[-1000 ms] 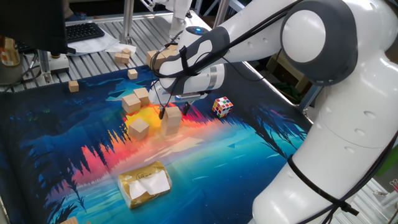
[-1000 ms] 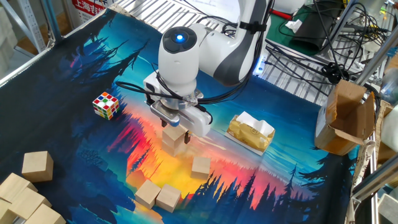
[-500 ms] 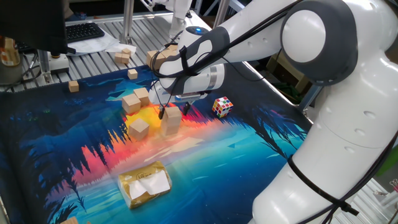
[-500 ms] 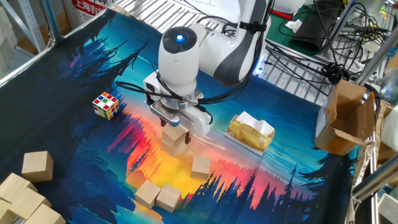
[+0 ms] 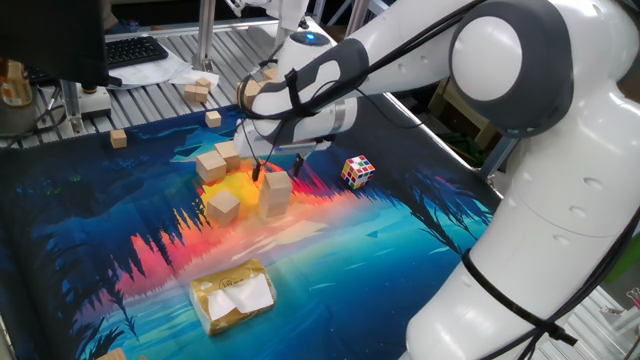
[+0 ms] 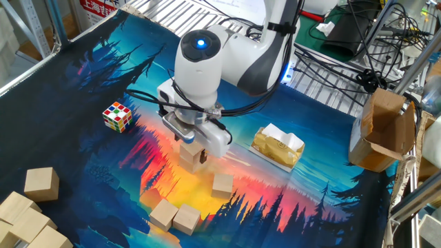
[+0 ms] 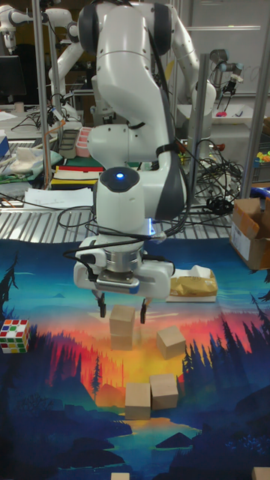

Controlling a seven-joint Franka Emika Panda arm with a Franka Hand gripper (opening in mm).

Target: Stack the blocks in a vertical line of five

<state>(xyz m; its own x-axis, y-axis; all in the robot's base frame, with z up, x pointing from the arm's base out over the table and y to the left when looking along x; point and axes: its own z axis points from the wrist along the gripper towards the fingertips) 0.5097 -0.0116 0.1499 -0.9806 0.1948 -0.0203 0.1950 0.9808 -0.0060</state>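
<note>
Blocks: a two-high stack (image 7: 122, 328) stands mid-mat, one block (image 7: 170, 341) just to its right, two touching blocks (image 7: 151, 395) nearer the front. The gripper (image 7: 121, 310) hangs right above the stack; the tall fixed view shows its fingers spread wider than the top block, clear of it, holding nothing. The other fixed view hides that gap but shows the puzzle cube (image 6: 117, 116) far left.
</note>
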